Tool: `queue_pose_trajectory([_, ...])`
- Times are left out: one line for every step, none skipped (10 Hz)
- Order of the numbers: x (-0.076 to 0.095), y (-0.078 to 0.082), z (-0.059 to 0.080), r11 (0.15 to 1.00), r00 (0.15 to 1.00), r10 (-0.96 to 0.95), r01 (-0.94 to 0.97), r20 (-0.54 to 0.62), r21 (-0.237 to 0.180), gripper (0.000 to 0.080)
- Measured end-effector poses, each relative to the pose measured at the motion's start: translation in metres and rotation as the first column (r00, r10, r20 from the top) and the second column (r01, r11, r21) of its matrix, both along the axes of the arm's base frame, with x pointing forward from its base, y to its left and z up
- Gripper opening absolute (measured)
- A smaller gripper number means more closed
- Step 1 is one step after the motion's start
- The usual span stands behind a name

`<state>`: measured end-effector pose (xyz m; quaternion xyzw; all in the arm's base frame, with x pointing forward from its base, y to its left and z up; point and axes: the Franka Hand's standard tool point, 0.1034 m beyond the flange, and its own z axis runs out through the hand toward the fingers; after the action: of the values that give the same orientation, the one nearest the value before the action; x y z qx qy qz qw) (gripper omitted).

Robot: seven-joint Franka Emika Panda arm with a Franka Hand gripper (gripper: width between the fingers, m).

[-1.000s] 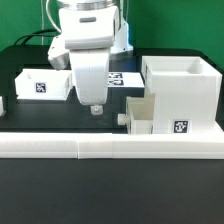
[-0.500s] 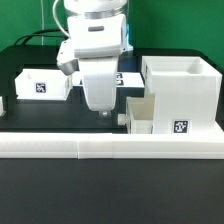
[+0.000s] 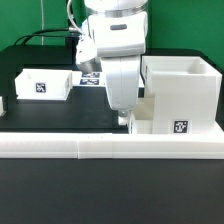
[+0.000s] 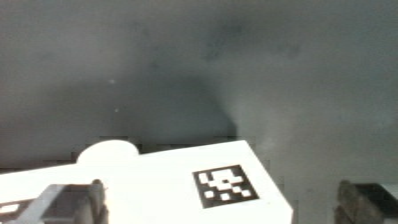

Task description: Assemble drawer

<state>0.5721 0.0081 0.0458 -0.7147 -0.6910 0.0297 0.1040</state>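
The drawer's large white casing [image 3: 181,92] stands at the exterior view's right. A small knobbed tray [image 3: 152,118] sits against its front left, partly hidden by my gripper [image 3: 123,113], which hangs just above the tray's knob end. A second tray [image 3: 45,84] lies at the exterior view's left. In the wrist view the tray's white tagged face [image 4: 226,186] and round knob [image 4: 107,154] lie below my gripper [image 4: 219,204]. The fingers [image 4: 71,206] stand wide apart, one clear of the tray's edge. The gripper is open and holds nothing.
A long low white border wall [image 3: 110,148] runs along the front of the black table. The marker board [image 3: 92,79] lies behind the arm. A dark cable runs at the back left.
The gripper has moved toward the exterior view's right, from the middle of the table to above the small tray by the casing. The parts have not moved.
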Motion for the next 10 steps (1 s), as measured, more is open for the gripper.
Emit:
queue_pose_trajectory([0.001, -0.005, 0.001, 1.000, 1.000, 0.005, -0.005, 0.004, 0.000, 0.0649])
queue_pose_trajectory([0.000, -0.016, 0.001, 1.000, 1.000, -0.001, 0.001, 0.006, -0.003, 0.0649])
queue_pose_trajectory([0.000, -0.025, 0.001, 1.000, 0.999, -0.028, 0.028, 0.020, -0.010, 0.0649])
queue_pose_trajectory([-0.004, -0.027, 0.002, 0.999, 0.999, -0.042, 0.042, 0.026, -0.013, 0.0649])
queue_pose_trajectory([-0.004, -0.025, 0.000, 0.999, 0.999, -0.039, 0.040, 0.023, -0.012, 0.0649])
queue_pose_trajectory([-0.004, -0.025, -0.001, 0.999, 0.999, -0.040, 0.040, 0.022, -0.012, 0.0649])
queue_pose_trajectory([-0.006, -0.025, -0.002, 0.999, 0.999, -0.036, 0.036, 0.019, -0.010, 0.0649])
queue_pose_trajectory([-0.010, -0.022, -0.007, 1.000, 1.000, -0.023, 0.023, 0.009, -0.006, 0.0649])
queue_pose_trajectory([-0.011, -0.015, -0.010, 1.000, 1.000, -0.016, 0.016, 0.004, -0.001, 0.0649])
queue_pose_trajectory([-0.011, -0.008, -0.011, 1.000, 1.000, -0.015, 0.015, 0.002, 0.002, 0.0649])
